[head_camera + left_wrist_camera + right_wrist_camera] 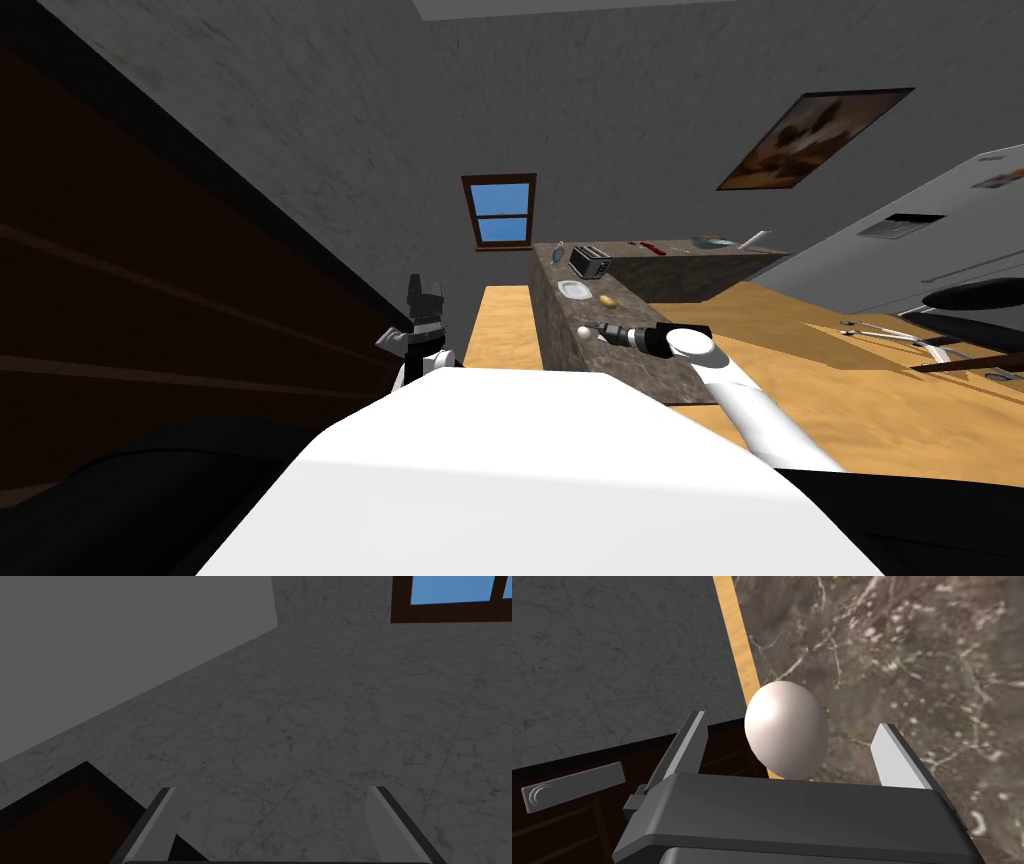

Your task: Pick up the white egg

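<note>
Brown stone counter: white egg inside spread right hand.

Egg is showing plain off-white; countertop is showing brown mottling, pale-veined; wall is appearing grey, faintly marbled; window frame is showing brown.

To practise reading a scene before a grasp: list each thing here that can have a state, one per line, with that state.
right gripper, open, straddling the egg.
egg, lying on the counter, touched by neither finger.
left gripper, open, empty.
toaster, standing on the counter.
</note>
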Robot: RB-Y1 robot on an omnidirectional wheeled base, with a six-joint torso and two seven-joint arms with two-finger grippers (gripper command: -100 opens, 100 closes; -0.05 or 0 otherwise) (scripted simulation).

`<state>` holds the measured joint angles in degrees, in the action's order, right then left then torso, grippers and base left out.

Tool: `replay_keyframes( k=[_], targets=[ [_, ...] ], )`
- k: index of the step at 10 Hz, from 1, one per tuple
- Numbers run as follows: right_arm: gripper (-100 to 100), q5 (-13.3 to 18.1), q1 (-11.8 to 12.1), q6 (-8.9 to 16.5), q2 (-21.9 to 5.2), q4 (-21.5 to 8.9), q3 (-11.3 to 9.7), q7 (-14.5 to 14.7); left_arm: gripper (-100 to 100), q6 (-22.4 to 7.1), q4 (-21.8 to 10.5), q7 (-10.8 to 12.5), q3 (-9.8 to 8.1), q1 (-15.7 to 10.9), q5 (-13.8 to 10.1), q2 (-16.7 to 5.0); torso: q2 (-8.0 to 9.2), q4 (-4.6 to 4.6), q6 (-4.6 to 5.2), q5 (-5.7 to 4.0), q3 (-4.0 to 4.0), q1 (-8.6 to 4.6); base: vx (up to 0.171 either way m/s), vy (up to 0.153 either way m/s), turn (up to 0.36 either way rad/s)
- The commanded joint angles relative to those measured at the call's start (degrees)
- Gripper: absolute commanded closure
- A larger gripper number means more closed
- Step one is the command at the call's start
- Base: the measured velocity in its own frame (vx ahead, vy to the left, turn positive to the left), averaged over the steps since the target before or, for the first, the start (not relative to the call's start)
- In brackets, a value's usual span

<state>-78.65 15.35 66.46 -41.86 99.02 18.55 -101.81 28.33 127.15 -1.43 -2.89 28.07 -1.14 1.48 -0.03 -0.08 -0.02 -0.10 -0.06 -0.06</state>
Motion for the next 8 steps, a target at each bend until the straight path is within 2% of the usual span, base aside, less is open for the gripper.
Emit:
replay_keyframes(
  k=[1,2,3,8],
  targets=[
    [-100,0.0,0.0,0.0,0.0,0.0,0.0,0.0,0,0.0,0.0,0.0,0.00,0.0,0.0,0.0,0.00,0.00,0.00,0.00,0.00,0.00,0.000,-0.010,0.012],
    [0,0.1,0.0,0.0,0.1,0.0,-0.2,-0.1,0,0.0,0.0,0.0,0.00,0.0,0.0,0.0,0.01,0.01,0.02,0.02,0.01,0.04,0.000,0.000,0.000],
    [-100,0.7,-1.2,-0.7,0.2,-2.3,0.0,-0.3,0,0.0,0.0,0.0,0.00,0.0,0.0,0.0,0.02,0.01,0.01,0.03,0.01,0.07,-0.051,-0.004,0.236],
    [-100,2.4,-4.3,-2.4,0.5,-7.9,0.4,-0.7,0,0.0,0.0,0.0,0.01,0.0,0.0,0.0,0.32,0.08,0.00,0.03,0.19,0.08,-0.090,-0.001,0.173]
  ],
)
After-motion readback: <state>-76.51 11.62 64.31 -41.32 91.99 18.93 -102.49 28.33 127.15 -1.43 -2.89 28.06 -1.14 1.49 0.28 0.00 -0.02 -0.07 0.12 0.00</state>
